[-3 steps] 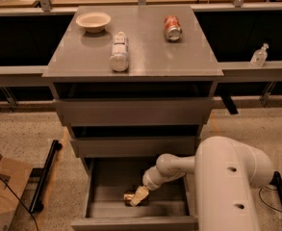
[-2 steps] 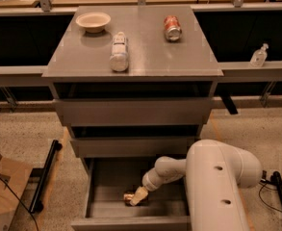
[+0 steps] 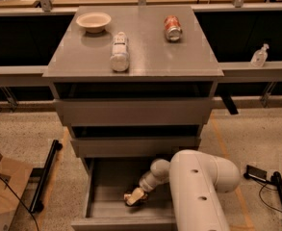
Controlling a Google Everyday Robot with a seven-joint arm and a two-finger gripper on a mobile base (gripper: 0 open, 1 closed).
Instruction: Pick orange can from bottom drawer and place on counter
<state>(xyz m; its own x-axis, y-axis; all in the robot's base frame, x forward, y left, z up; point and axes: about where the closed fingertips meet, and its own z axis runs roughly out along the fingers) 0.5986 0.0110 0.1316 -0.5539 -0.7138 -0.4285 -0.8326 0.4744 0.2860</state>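
Note:
The bottom drawer [image 3: 107, 189] is pulled open at the foot of the grey cabinet, showing its shallow grey tray. My gripper [image 3: 133, 197] reaches down into it from the right, at the middle of the tray near the front. A small golden-orange shape, the orange can [image 3: 129, 199], lies on the drawer floor right at the gripper's tip, mostly covered by it. The counter [image 3: 145, 52] is the glossy grey slab on top of the cabinet.
On the counter stand a pale bowl [image 3: 93, 21] at the back left, a white bottle [image 3: 120, 51] lying in the middle and a red-and-white can [image 3: 172, 28] at the back right. Two upper drawers [image 3: 133, 112] are closed above. My white arm [image 3: 198, 186] fills the lower right.
My arm's large white body has shifted left and lower. The gripper stays at almost the same spot over the can in the bottom drawer.

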